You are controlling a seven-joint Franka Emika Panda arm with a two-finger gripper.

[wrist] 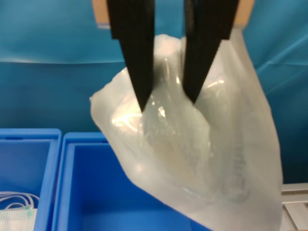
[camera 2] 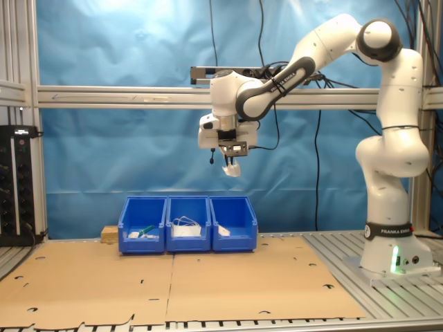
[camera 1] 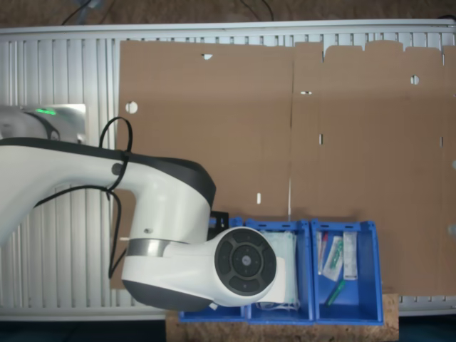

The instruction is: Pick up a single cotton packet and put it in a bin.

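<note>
A crinkly clear-white cotton packet (wrist: 202, 159) is pinched between the two black fingers (wrist: 132, 53) of the gripper (wrist: 167, 103), pretty much dead centre. Blue backdrop is seen behind. An open blue bin (wrist: 96, 192) is spotted around 7 o'clock from the packet, a second bin (wrist: 26, 159) with a face mask (wrist: 17, 214) beside it.

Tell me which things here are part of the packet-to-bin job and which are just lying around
Job:
gripper, shut on the cotton packet
row of blue bins below

Lying about:
cardboard sheet on the table
face masks in the middle bin
green pen in an end bin
</note>
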